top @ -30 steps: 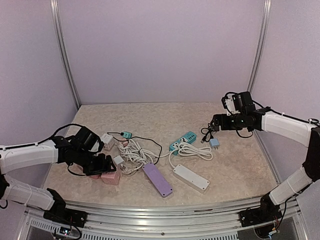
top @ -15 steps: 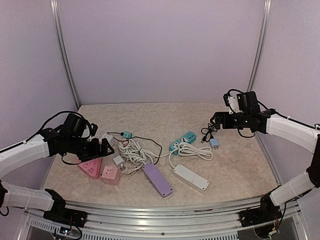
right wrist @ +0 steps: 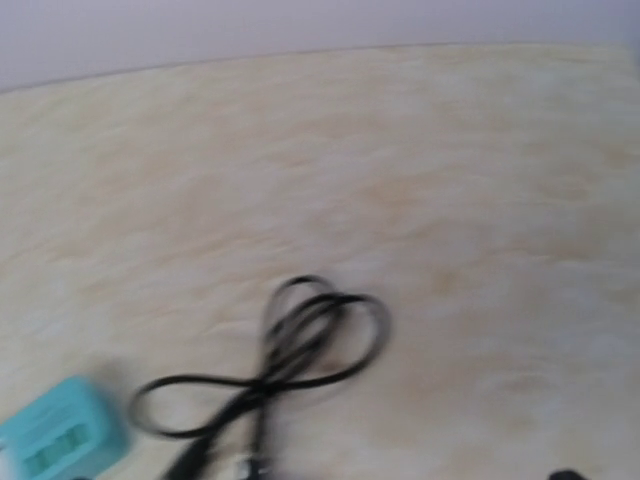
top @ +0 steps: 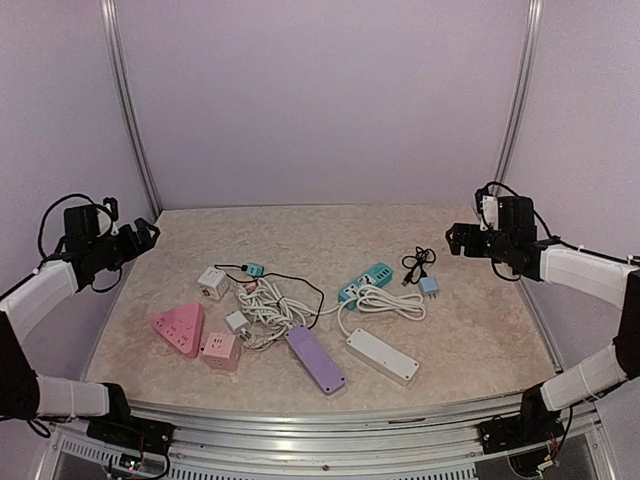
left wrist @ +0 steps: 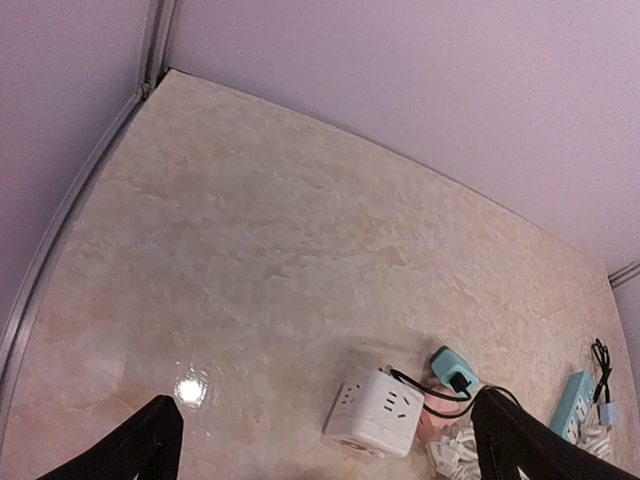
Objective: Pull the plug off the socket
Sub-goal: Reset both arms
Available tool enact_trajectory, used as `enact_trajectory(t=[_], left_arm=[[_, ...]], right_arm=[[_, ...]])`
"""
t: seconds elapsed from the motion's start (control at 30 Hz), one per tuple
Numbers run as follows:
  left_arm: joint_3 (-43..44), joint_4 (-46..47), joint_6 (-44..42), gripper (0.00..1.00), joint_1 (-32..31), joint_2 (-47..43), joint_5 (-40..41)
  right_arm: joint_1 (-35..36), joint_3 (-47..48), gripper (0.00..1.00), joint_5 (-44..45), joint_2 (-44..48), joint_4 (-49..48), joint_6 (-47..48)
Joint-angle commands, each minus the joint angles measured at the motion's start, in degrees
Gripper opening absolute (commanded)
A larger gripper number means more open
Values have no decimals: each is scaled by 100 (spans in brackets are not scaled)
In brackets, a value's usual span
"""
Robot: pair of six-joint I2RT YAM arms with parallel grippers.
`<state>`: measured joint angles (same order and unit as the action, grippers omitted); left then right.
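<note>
top external, white plug [top: 236, 321] beside pink socket [top: 221, 350], far from left fingers [top: 140, 238]

Open tabletop [top: 300, 232] at the back; white cords [top: 268, 303] and power strips [top: 382, 356] across the near middle.

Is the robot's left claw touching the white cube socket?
Apart. The top view shows the left gripper well left of the white cube socket, bare table between them.
</note>
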<state>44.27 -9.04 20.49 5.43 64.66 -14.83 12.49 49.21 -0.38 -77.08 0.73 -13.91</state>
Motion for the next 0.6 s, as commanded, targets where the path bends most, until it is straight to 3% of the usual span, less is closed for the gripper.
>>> enact_trajectory(t=[0.0, 0.1, 0.3, 0.43, 0.57], left_arm=[[-523, 1356, -124, 99, 1048, -129, -345], [-1132, 2267, -260, 99, 1347, -437, -35], [-2120, 4014, -1150, 99, 1162, -703, 542], [-2463, 4453, -1838, 99, 706, -691, 1283], [-2746, 4863, -1868, 99, 429, -521, 1764]], right_arm=[[-397, -606, 98, 102, 388, -1220, 186], [-628, -1138, 98, 191, 606, -2070, 296], [-883, -2166, 98, 350, 863, -3825, 724], [-915, -2882, 99, 456, 901, -4994, 1010], [-924, -3281, 100, 595, 744, -5548, 1159]])
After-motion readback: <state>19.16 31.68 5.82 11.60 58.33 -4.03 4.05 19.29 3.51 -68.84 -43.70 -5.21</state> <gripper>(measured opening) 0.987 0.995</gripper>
